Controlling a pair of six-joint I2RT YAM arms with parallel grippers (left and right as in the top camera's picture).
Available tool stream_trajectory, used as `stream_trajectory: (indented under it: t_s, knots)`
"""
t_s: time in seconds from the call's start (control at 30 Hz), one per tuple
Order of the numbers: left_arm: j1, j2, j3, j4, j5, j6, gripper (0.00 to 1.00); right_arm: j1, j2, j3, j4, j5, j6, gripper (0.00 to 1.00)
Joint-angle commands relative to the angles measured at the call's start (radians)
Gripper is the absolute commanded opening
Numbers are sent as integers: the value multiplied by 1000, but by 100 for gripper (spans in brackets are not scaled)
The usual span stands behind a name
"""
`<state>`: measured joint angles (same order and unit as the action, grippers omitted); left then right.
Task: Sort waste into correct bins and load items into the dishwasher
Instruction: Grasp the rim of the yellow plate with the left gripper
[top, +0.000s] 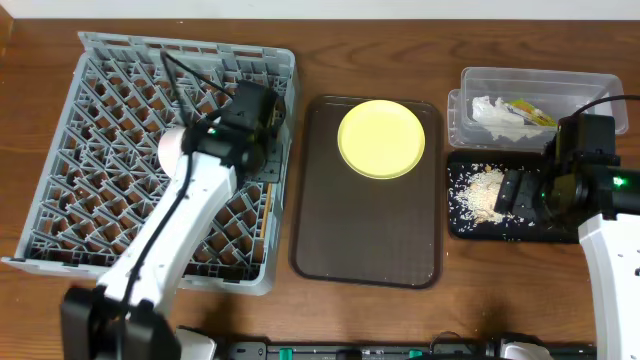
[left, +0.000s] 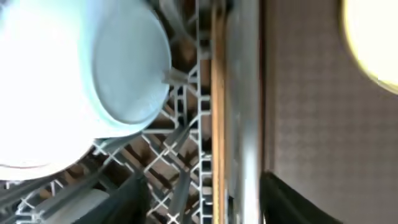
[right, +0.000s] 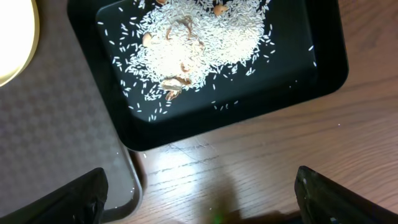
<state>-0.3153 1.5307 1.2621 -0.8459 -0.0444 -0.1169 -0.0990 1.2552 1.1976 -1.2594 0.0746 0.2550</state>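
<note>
Chopsticks (left: 217, 93): the pair lies together in the dish rack (top: 60, 150), hard against its right wall. Their long axis runs near to far, parallel to that wall. Cannot tell which end is the tip.

Left gripper (left: 205, 202): above the sticks, fingers apart, nothing held.

Light blue bowl (left: 127, 68): just left of the sticks, tipped among the pegs. A glared white shape overlaps its left side, too bright to identify.

Plate (top: 380, 138): flat on the far half of the brown serving tray (top: 365, 240), with brown tray surface showing on its near side. The tray's left edge is just beside the rack's right wall.

Clear tub (top: 590, 85): far right, holding the tissue (top: 492, 112) and the wrapper (top: 532, 112). No print is legible.

Black tray (top: 462, 228): just near of the tub. Rice scraps (right: 199, 43) are heaped mid-tray, with stray grains out toward the rim.

Right gripper (right: 199, 208): fingers spread, empty, above the black tray's near-left corner. Wooden table (right: 261, 162) shows beside that edge.
</note>
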Motion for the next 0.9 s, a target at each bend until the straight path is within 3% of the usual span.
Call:
stream_trajectory:
  t_s: [0.0,0.13,0.37,0.6,0.87]
  knots:
    - [-14,-103,32,60,88,14,65,-12,-10,6,2,-4,-9,94]
    - [-69,-116,32,176,218,75,66,-12,-10,6,5,-4,-8,94]
    - [-252,40,31,375,217,174,78,-12,-10,6,6,-4,-9,95]
    - [-390,312,31,532,217,377,81,-12,-10,6,10,-4,-9,95]
    - [-439,468,31,669,217,398,82,-12,-10,6,8,-4,-9,95]
